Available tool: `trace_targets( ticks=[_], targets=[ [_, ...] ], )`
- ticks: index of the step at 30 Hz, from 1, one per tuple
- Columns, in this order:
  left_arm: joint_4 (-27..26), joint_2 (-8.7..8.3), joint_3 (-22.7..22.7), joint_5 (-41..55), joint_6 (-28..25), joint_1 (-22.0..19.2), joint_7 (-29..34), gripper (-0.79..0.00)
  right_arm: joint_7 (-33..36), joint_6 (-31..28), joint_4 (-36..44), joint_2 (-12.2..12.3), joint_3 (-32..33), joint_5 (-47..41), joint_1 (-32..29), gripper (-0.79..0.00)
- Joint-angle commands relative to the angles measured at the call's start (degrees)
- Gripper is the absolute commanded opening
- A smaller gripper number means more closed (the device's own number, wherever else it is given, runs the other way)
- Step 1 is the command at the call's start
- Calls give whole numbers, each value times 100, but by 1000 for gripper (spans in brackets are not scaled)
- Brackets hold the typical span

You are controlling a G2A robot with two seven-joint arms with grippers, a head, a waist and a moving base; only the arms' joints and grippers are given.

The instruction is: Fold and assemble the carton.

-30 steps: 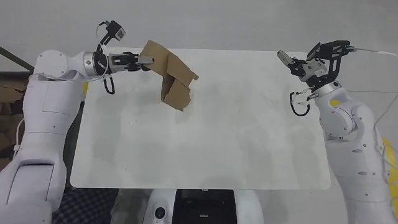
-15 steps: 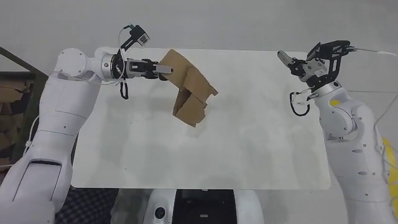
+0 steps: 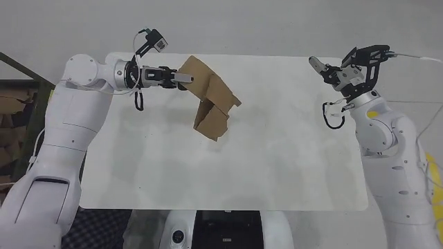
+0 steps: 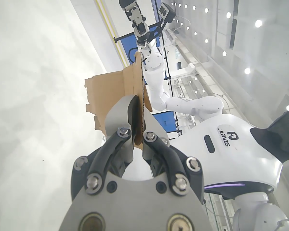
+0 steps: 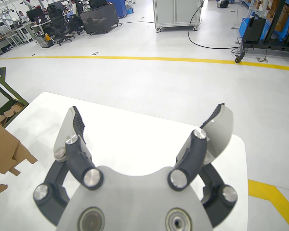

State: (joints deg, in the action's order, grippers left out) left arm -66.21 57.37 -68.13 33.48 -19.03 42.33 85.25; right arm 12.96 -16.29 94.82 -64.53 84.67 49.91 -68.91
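Left end effector (image 3: 181, 77) is clamped on the carton (image 3: 211, 97) at a flap edge. The half-folded carton stretches from it toward four o'clock, over the tabletop (image 3: 277, 173) near eleven o'clock. Right end effector (image 3: 324, 69), spread wide and holding nothing, sits well apart at two o'clock.

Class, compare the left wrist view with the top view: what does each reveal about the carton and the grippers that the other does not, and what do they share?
Left wrist view: the carton's corrugated edge sits pinched between the left gripper's pads.
Top view: the partly folded carton spreads out over the table, and the right gripper is open, well apart from it, near the table's far right corner.
Both: the left gripper shut on the brown carton above the table.
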Motion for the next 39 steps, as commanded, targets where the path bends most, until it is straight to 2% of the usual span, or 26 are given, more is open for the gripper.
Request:
trace_targets(
  ticks=[1,4,9,13,19,25,31,39],
  targets=[
    [0,0,0,0,0,0,0,-785,0,0,0,0,0,0,0,0],
    [0,0,0,0,0,0,0,-785,-9,-1,0,-3,-6,-35,-15,0],
    [-20,1,6,-7,8,16,-37,-785,257,-317,73,-21,-56,-877,-189,0],
    [-323,34,166,18,170,117,-158,-785,673,-556,85,-31,-181,-1522,-210,0],
    [-256,172,586,325,305,-83,-44,-785,1144,-651,37,-75,-446,-2800,-310,0],
    [67,369,1104,454,288,-425,17,-785,1414,-712,164,-98,-618,-3641,-510,0],
    [567,573,1481,790,245,-761,235,-785,2169,-1150,245,-67,-696,-4464,-655,0],
    [836,685,1593,954,274,-991,275,-785,2282,-1310,271,-44,-633,-4475,-666,0]
  ],
)
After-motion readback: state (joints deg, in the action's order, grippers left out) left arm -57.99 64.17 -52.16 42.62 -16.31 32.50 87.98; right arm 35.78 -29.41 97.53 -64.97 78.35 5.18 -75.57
